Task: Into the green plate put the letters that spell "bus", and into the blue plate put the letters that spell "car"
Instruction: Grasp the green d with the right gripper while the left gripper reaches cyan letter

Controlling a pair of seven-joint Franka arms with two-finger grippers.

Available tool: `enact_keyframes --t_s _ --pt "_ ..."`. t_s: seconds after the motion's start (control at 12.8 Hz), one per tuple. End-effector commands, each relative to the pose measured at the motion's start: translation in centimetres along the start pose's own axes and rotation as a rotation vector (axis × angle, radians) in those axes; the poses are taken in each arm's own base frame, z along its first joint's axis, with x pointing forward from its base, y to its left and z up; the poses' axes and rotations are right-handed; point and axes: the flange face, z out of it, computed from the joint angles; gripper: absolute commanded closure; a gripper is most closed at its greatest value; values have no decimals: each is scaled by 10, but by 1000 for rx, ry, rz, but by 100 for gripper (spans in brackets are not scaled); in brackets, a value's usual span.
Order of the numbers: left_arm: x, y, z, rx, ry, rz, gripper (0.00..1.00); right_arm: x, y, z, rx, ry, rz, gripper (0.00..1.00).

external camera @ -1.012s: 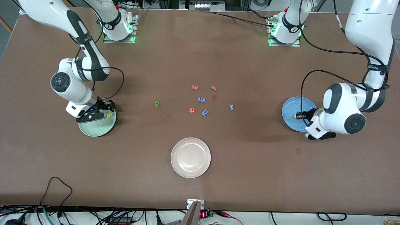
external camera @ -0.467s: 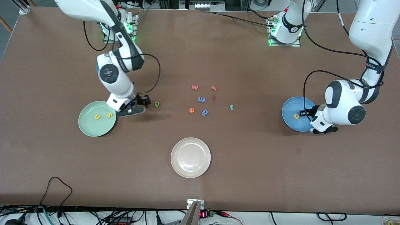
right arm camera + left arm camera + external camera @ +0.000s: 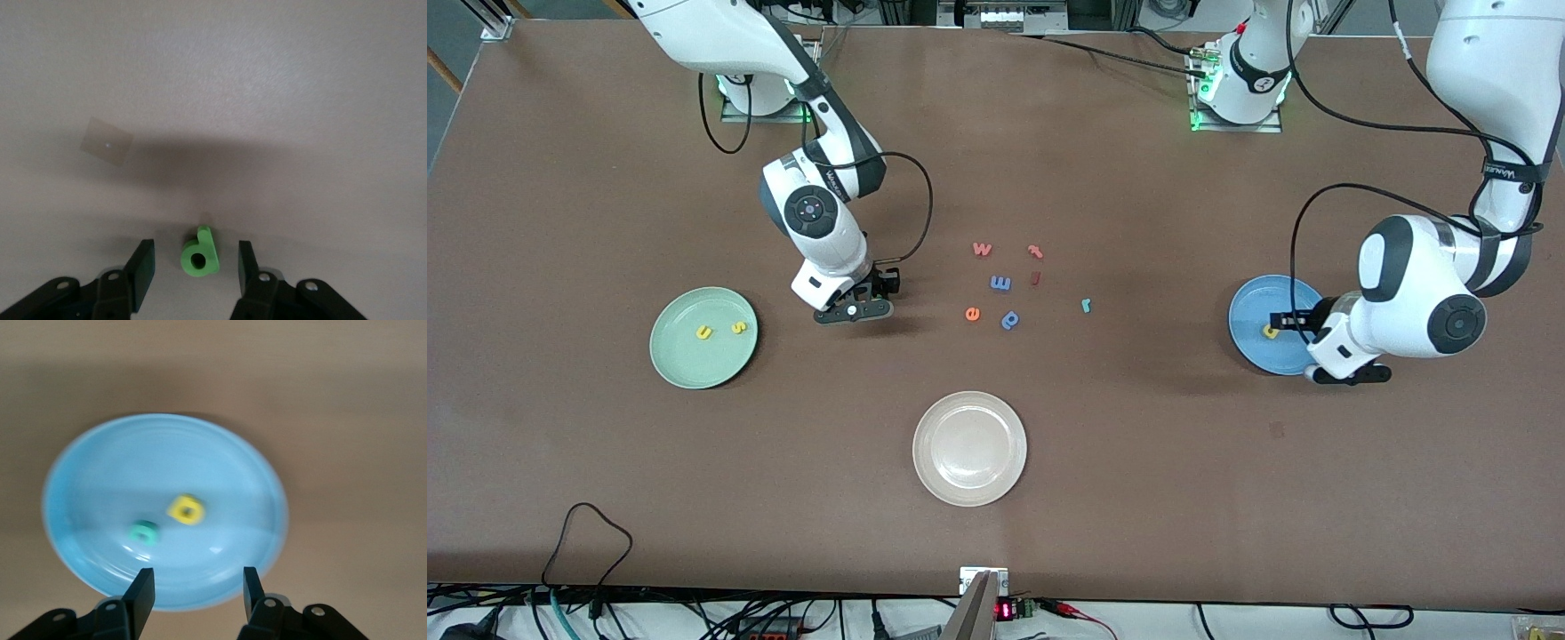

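The big brown table (image 3: 1138,489) fills the front view. The round off-white plate (image 3: 969,449) sits low in the middle of the frame. The round pale green plate (image 3: 685,364) lies at the right arm's end, and the round bright blue plate (image 3: 1249,311) lies at the left arm's end.

The right gripper (image 3: 879,289) is low over the table near the middle. Its jaws are wide, and the small green foam "p" (image 3: 200,253) lies between them, touching neither.

The left gripper (image 3: 195,583) is over the blue plate's edge with its jaws apart and nothing between them.

The yellow "u" (image 3: 704,332) and yellow "s" (image 3: 737,327) lie in the green plate. The yellow "a" (image 3: 185,509) and teal "c" (image 3: 143,533) lie in the blue plate. The teal "r" (image 3: 1086,305) lies on the table, mid-frame, near the orange "e" (image 3: 972,313) and blue "p" (image 3: 1010,319).
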Motion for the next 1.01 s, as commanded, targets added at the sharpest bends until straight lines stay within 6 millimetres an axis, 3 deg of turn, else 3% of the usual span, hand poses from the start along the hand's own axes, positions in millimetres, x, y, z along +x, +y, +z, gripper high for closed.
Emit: enact_keyframes --t_s 0.0,0.23,0.55,0.7,0.86,0.93 --pt "-3 77 7 -6 -27 138 41 -1 -4 2 -22 -32 4 41" --pt "-3 168 38 -25 17 255 43 -4 -5 10 -29 -51 4 41" --pt "2 255 71 -26 28 148 45 -7 -11 16 -34 -59 -6 46" --pt "5 266 76 -48 46 106 44 -8 -11 19 -36 -63 -8 50" --pt "-8 295 90 -42 52 114 45 -7 -10 20 -39 -61 -13 59" --pt "-10 297 95 -43 59 105 45 -8 -10 20 -40 -63 -16 63"
